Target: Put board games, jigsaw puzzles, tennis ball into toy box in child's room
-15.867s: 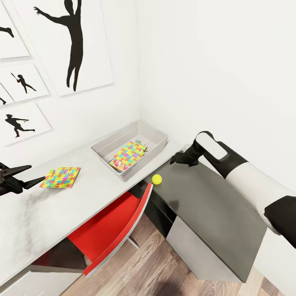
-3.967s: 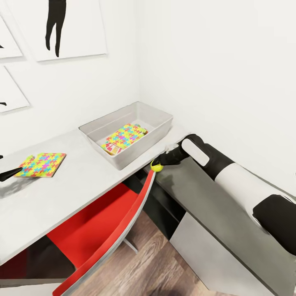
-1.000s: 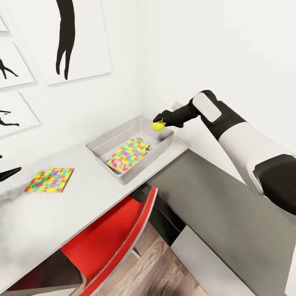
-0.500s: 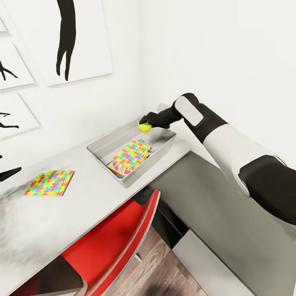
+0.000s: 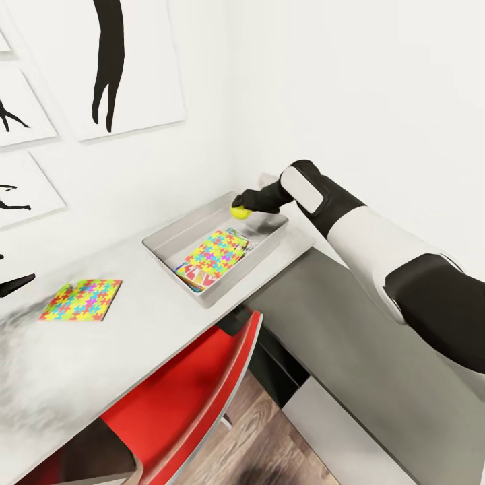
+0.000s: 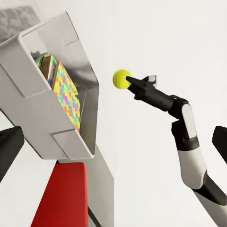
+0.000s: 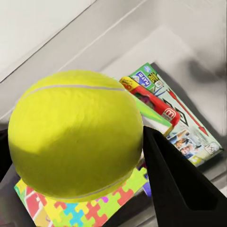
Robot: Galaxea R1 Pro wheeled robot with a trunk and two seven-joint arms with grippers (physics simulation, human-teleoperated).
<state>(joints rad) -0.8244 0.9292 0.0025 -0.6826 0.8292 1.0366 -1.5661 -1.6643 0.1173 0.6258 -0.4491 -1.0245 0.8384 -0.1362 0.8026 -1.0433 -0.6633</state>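
Observation:
My right gripper [image 5: 242, 206] is shut on the yellow-green tennis ball [image 5: 238, 212], holding it just over the far end of the light grey toy box [image 5: 228, 281] on the table [image 5: 135, 337]. In the right wrist view the tennis ball [image 7: 75, 135] hangs above the box's contents. One jigsaw puzzle [image 5: 214, 250] lies in the box on top of board games [image 7: 189, 130]. A second jigsaw puzzle [image 5: 82, 299] lies flat on the table to the left. My left gripper [image 5: 15, 283] hovers open at the left edge, near that puzzle. The left wrist view shows the toy box [image 6: 45, 123] and ball [image 6: 122, 79] from the side.
A red chair [image 5: 195, 397] is tucked under the table's front edge. A lower dark grey cabinet section [image 5: 350, 337] joins the table at the corner, under my right arm. White walls close in behind and to the right; silhouette pictures [image 5: 128, 60] hang on the back wall.
My right gripper has carried the ball leftward over the box's far end, then lowered it slightly. Earlier it picked the ball up from the table corner.

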